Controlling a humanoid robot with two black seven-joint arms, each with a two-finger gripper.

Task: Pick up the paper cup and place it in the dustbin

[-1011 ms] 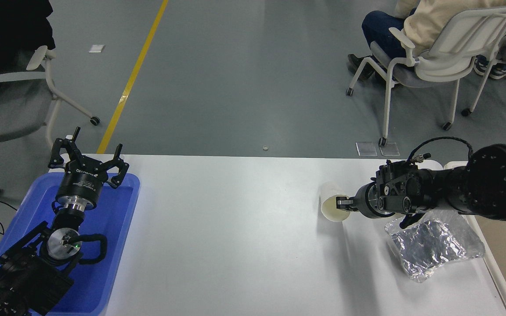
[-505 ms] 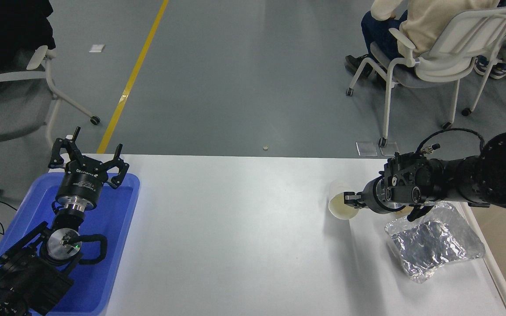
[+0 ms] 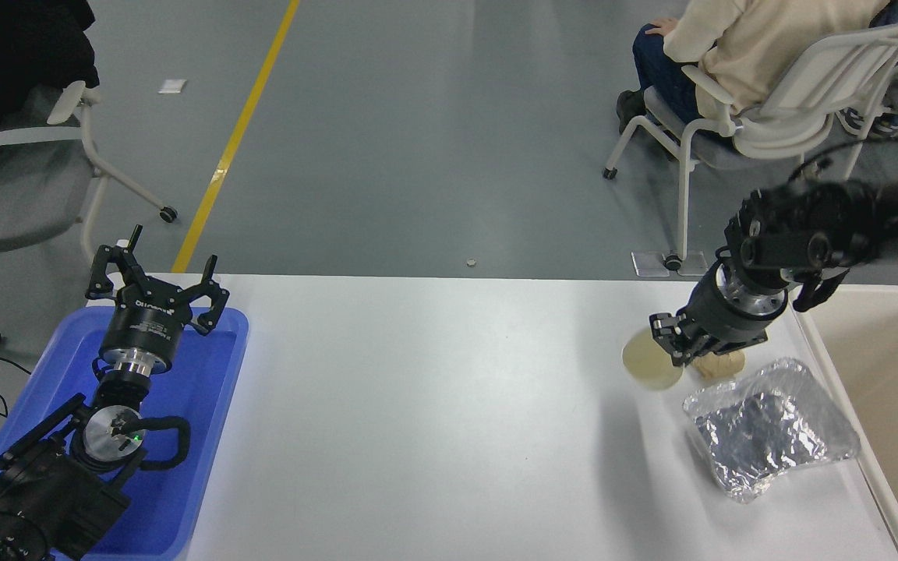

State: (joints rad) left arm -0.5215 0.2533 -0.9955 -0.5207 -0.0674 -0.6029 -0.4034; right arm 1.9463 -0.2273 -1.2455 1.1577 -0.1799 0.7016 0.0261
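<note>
Your right gripper (image 3: 671, 343) is clamped on the rim of the paper cup (image 3: 650, 365), right of centre, its cream inside facing the camera. Just below it lies a crumpled foil sheet (image 3: 768, 436), and a brown paper ball (image 3: 718, 364) peeks out beside the gripper; both sit between the cup and the dustbin (image 3: 878, 366) at the right edge. Your left gripper (image 3: 154, 287) is spread wide over the blue tray (image 3: 207, 436), lower left. A person (image 3: 737, 39) sits in a chair, upper right.

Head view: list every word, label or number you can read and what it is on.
White print on the left end effector, on its black body below the fingers: too blurred to read.
Paper cup, dustbin, blue tray, foil: no text visible.
</note>
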